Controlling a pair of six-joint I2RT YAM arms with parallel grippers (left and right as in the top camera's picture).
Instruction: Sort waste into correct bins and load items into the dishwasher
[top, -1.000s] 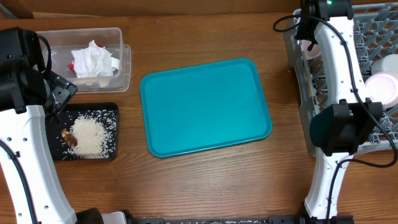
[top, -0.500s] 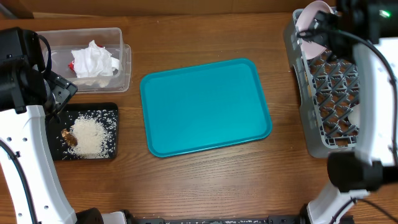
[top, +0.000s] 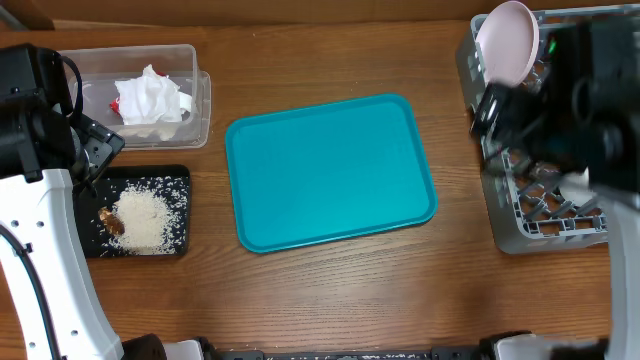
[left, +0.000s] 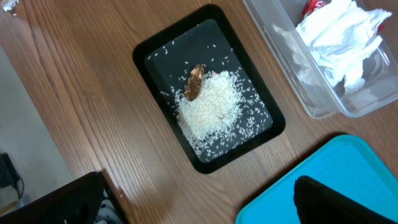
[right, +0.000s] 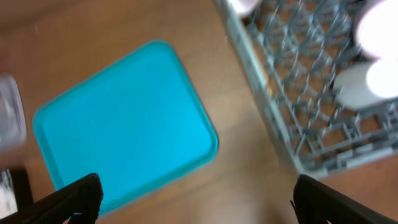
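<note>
My left pincer (left: 199, 196), right pincer (right: 196, 186): both spread, empty. Round white plate (top: 508, 42) upright in grey lattice rack (top: 545, 240): likely stiff, slick, breakable; grip rim.

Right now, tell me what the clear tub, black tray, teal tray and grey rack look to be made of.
Clear tub: likely plastic, transparent; tissues show through its walls. Black tray: probably plastic, matte, little shine. Teal tray: seemingly moulded plastic, smooth, even colour, raised rim. Grey rack: apparently moulded plastic, an open lattice of pegs.
</note>
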